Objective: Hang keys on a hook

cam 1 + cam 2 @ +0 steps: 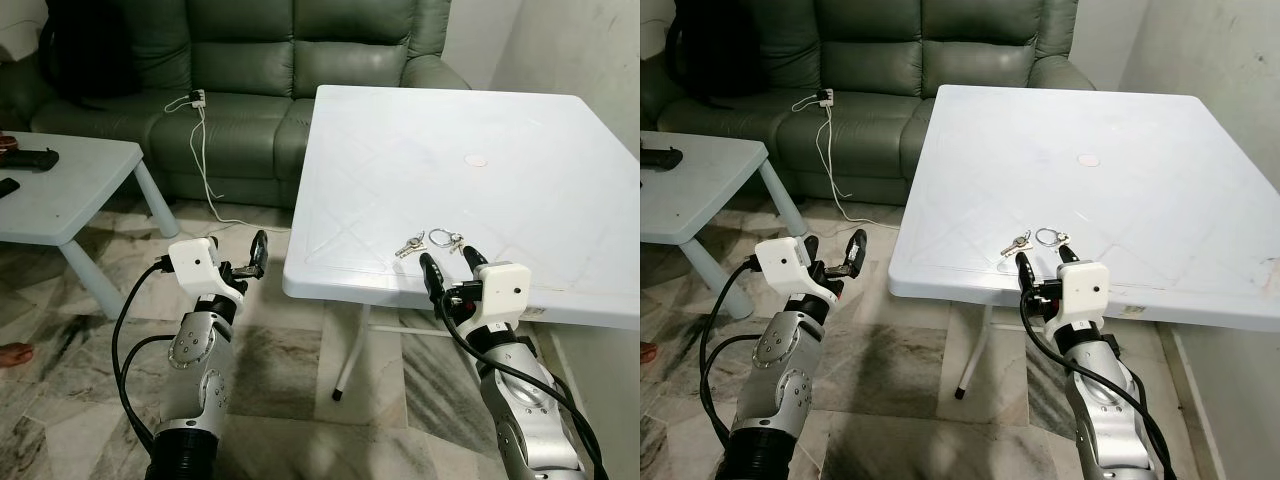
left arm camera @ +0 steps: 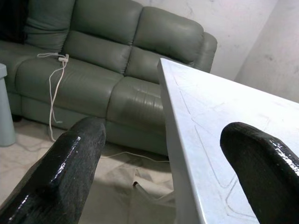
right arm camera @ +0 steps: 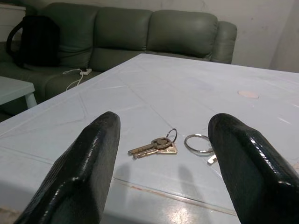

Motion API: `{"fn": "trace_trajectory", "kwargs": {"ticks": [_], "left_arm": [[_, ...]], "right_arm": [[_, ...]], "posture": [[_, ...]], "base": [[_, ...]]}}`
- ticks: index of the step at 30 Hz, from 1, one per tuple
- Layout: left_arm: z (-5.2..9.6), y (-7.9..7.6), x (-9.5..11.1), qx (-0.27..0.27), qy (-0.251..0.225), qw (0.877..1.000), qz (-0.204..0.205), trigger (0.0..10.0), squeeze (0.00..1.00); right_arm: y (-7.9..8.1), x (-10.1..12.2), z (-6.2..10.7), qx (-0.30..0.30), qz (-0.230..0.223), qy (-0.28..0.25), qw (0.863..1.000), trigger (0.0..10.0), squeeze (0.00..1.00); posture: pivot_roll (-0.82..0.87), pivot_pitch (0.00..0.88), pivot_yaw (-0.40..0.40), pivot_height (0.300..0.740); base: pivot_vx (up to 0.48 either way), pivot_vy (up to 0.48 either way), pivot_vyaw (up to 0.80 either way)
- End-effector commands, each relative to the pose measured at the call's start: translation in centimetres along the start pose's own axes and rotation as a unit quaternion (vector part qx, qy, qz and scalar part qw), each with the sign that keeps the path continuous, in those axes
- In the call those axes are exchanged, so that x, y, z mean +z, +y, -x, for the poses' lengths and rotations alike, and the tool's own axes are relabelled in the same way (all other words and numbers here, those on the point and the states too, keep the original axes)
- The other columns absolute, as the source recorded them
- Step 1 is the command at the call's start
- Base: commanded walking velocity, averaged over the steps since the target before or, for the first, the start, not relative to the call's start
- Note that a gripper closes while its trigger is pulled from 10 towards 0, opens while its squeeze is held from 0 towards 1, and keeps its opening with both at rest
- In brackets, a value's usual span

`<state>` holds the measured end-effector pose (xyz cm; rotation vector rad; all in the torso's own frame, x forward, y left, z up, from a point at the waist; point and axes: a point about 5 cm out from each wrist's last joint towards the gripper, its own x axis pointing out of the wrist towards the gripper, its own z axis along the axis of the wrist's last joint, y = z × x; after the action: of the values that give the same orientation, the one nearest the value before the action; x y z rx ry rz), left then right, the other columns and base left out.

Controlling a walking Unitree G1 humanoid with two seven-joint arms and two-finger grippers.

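Keys [image 1: 410, 245] lie near the front edge of the white folding table [image 1: 520, 150] in the left eye view, with a separate key ring [image 1: 444, 238] just beside them on the robot's right. The right gripper [image 1: 452, 263] sits at that table edge, just short of the keys, its 2 black fingers spread apart and empty. The left gripper [image 1: 256, 256] hangs over the marble floor [image 1: 280, 350] off the table's left side, well apart from the keys; its fingers look parted.

The right eye view gives the same layout: keys [image 1: 1016, 243] just ahead of the right gripper [image 1: 1043, 262], so the right arm is clearly the nearer one.

In the left wrist view, 2 parted fingers [image 2: 60, 172] frame the green sofa [image 2: 117, 56] and the table's edge.

The right wrist view looks straight along the open fingers [image 3: 84, 163]: the keys [image 3: 154, 146] lie between them and a little ahead, blades running crosswise to the approach. A short reach forward and down looks sufficient. I see no hook.
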<state>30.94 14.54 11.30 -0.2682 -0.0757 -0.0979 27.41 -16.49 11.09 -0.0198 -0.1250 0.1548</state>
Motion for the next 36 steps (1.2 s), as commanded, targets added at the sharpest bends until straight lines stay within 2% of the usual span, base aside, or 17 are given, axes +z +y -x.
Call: {"fn": "trace_trajectory", "kwargs": {"ticks": [1,36], "left_arm": [[-0.11,-0.16,0.43,-0.004,-0.009,1.000,0.001,10.0,0.00],[-0.18,-0.46,0.34,-0.013,-0.009,1.000,-0.002,10.0,0.00]], "right_arm": [[-0.30,0.39,-0.10,-0.006,0.001,-0.005,1.000,10.0,0.00],[0.05,0.25,-0.10,0.006,0.002,-0.003,1.000,10.0,0.00]], "posture": [[-0.03,0.000,-0.041,0.740],[-0.03,0.000,-0.040,0.740]], "base": [[0.244,0.000,0.00],[0.313,0.000,0.00]]}}
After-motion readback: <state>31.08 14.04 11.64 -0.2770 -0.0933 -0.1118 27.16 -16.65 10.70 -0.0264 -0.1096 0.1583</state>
